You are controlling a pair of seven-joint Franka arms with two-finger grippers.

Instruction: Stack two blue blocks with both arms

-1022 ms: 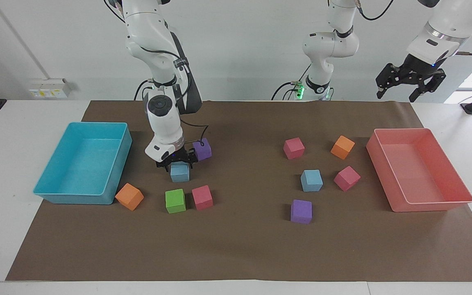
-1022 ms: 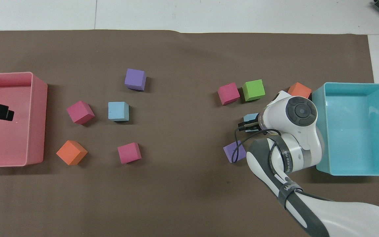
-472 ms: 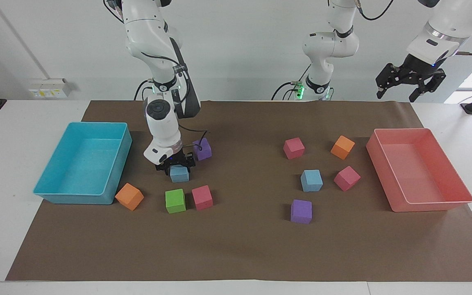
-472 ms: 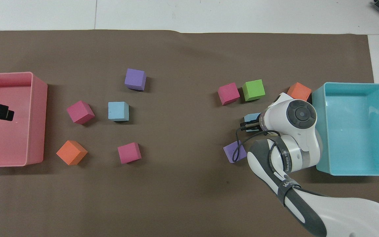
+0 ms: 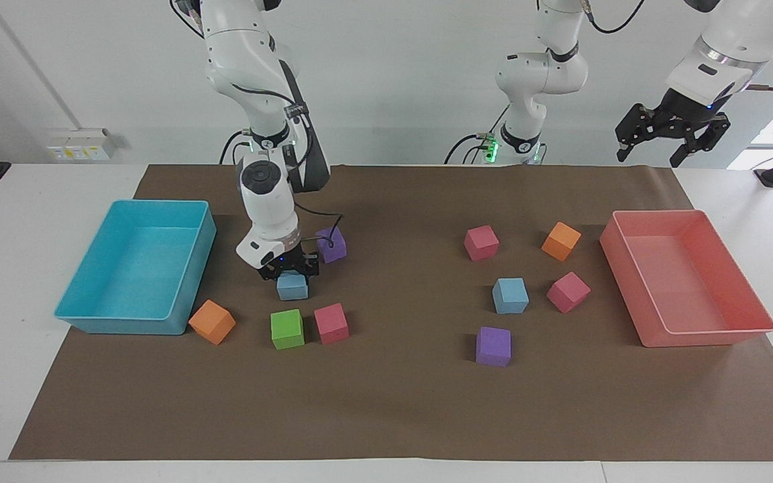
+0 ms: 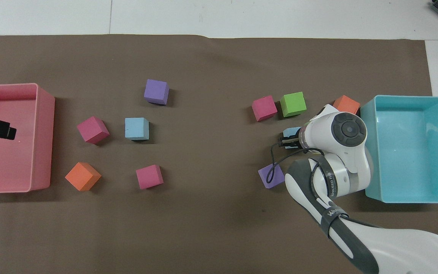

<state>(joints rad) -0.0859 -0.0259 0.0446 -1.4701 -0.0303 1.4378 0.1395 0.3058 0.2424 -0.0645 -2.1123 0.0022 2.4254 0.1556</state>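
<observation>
Clock is read from my end of the table, 12 pointing away from me. My left gripper [image 5: 672,139] hangs high with its jaws released, holding nothing, over the pink tray [image 6: 44,137] at that arm's end; that arm is waiting. Orange cube [image 6: 83,176] sits at 8 o'clock of the first blue block [image 6: 137,128], pink cube [image 6: 92,129] at its 9, second pink cube [image 6: 149,176] at its 5, purple cube [image 6: 156,91] at its 1. All five are apart from each other on the brown paper [image 6: 211,228], and the first blue block sits flat with nothing on it. On toward the right arm's end, the second purple cube [image 6: 271,177] is at 7 o'clock of the second blue block [image 5: 292,288], with my cable looping over it. Third pink cube [image 6: 264,108] is at 10, green cube [image 6: 292,104] at 12 and just beside that pink one, second orange cube [image 6: 345,104] at 2, against the corner of the cyan tray [image 6: 413,194]. My right gripper [image 5: 290,274] is down on top of the second blue block, which is on the paper. I can't tell whether it's clenched on the block or loose around it. The cyan tray sits at 3 o'clock of that block.
</observation>
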